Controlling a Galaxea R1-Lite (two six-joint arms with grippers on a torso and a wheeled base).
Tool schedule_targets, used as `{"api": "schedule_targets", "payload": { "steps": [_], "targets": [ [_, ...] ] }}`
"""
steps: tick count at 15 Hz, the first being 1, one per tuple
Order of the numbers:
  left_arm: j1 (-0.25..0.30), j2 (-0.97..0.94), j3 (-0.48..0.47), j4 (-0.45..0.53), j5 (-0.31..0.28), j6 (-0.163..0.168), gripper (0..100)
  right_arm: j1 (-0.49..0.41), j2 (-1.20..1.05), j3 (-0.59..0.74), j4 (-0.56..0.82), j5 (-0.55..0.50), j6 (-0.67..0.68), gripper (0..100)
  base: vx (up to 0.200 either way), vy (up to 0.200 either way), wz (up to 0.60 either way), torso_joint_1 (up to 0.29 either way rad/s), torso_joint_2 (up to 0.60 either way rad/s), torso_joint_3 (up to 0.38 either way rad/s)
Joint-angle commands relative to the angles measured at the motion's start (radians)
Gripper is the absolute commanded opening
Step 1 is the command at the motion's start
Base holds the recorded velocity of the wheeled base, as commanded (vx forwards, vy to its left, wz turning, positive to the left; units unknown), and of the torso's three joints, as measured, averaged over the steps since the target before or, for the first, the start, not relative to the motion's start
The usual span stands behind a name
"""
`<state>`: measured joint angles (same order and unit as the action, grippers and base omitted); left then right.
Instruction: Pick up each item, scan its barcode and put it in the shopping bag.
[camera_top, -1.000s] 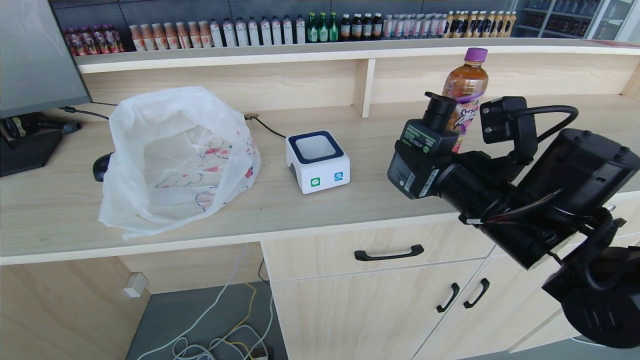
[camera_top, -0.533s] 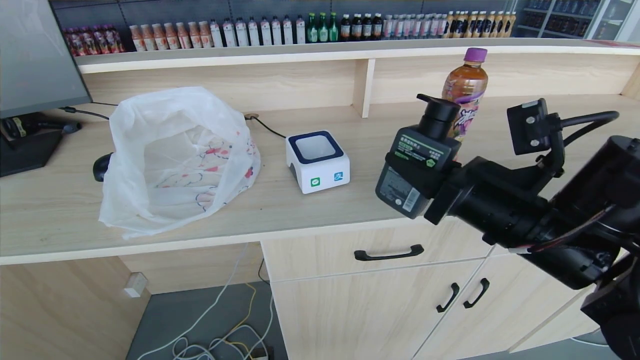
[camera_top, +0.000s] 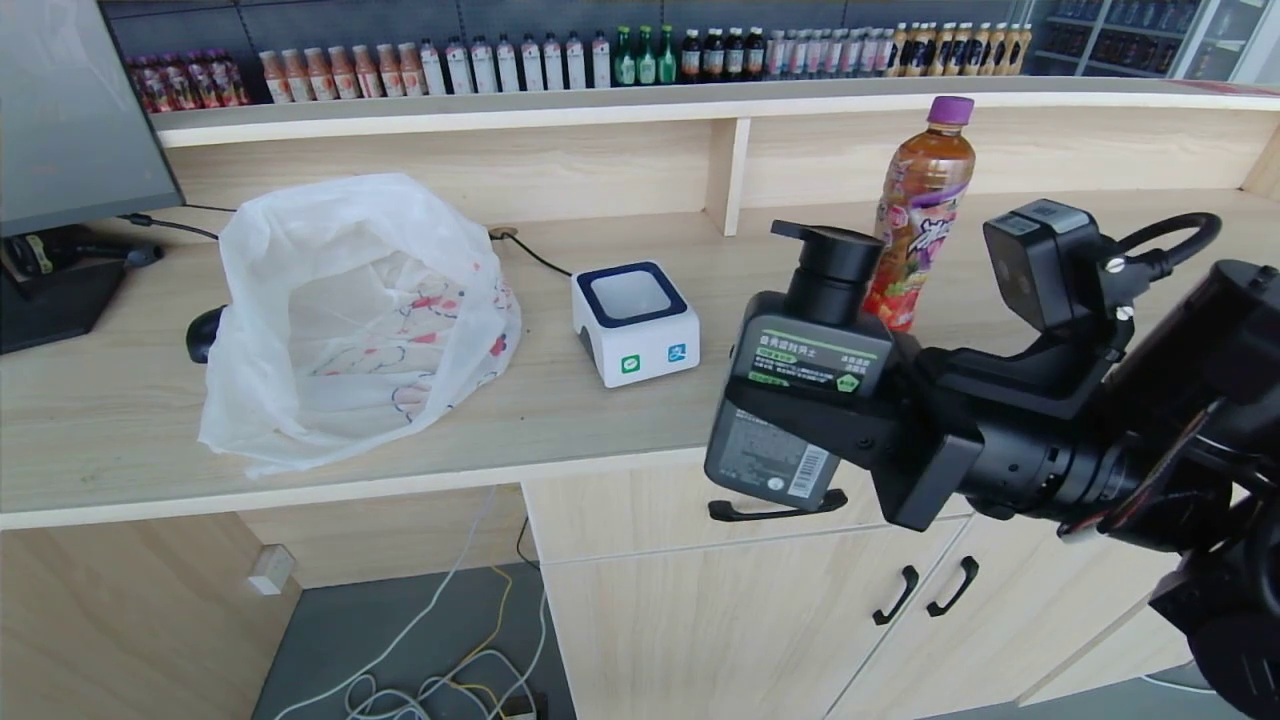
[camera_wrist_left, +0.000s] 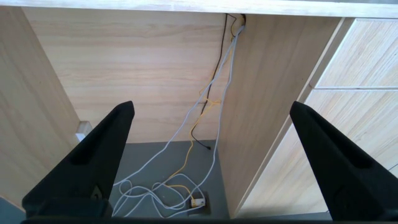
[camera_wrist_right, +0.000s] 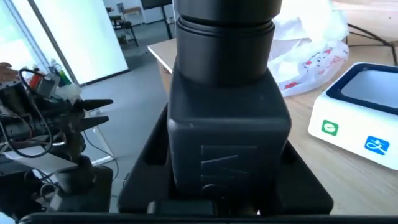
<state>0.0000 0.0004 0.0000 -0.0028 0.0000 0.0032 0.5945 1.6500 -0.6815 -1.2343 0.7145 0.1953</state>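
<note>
My right gripper (camera_top: 850, 435) is shut on a dark square bottle (camera_top: 800, 400) with a black cap, a green label and a barcode facing the head camera. It hangs over the counter's front edge, in front and to the right of the white scanner (camera_top: 634, 320). In the right wrist view the bottle (camera_wrist_right: 227, 124) stands between the fingers, with the scanner (camera_wrist_right: 357, 118) and the bag (camera_wrist_right: 311, 43) beyond. A white shopping bag (camera_top: 350, 310) lies open on the counter's left. A purple-capped tea bottle (camera_top: 920, 220) stands at the back right. My left gripper (camera_wrist_left: 211, 168) is open in front of the counter, facing the space beneath it.
The wooden counter (camera_top: 120, 400) carries a monitor (camera_top: 70, 110) and a black mouse (camera_top: 200, 335) at the far left. A raised shelf (camera_top: 600, 100) with several bottles runs along the back. Cables (camera_wrist_left: 174, 180) lie on the floor below, beside cabinet doors (camera_top: 750, 600).
My right arm has carried the dark bottle left and toward the counter's front edge, and turned it so the barcode faces the head camera. The tea bottle now shows more fully.
</note>
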Motion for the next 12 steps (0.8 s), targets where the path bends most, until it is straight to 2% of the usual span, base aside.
{"api": "schedule_targets", "payload": {
  "steps": [1, 3, 5, 10, 12],
  "targets": [
    [0.000, 0.000, 0.000, 0.000, 0.000, 0.000, 100, 0.001, 0.021, -0.032, 0.001, 0.043, 0.030, 0, 0.000, 0.000, 0.00, 0.000, 0.00, 0.000],
    [0.000, 0.000, 0.000, 0.000, 0.000, 0.000, 100, 0.001, 0.017, -0.055, 0.001, 0.145, 0.096, 0, 0.000, 0.000, 0.00, 0.000, 0.00, 0.000],
    [0.000, 0.000, 0.000, 0.000, 0.000, 0.000, 100, 0.001, 0.014, -0.067, 0.001, 0.203, 0.141, 0, 0.000, 0.000, 0.00, 0.000, 0.00, 0.000],
    [0.000, 0.000, 0.000, 0.000, 0.000, 0.000, 100, 0.005, 0.005, -0.161, -0.004, 0.212, 0.369, 0, 0.000, 0.000, 0.00, 0.000, 0.00, 0.000],
    [0.000, 0.000, 0.000, 0.000, 0.000, 0.000, 100, 0.015, 0.005, -0.187, -0.008, 0.212, 0.423, 0, 0.000, 0.000, 0.00, 0.000, 0.00, 0.000]
  ]
}}
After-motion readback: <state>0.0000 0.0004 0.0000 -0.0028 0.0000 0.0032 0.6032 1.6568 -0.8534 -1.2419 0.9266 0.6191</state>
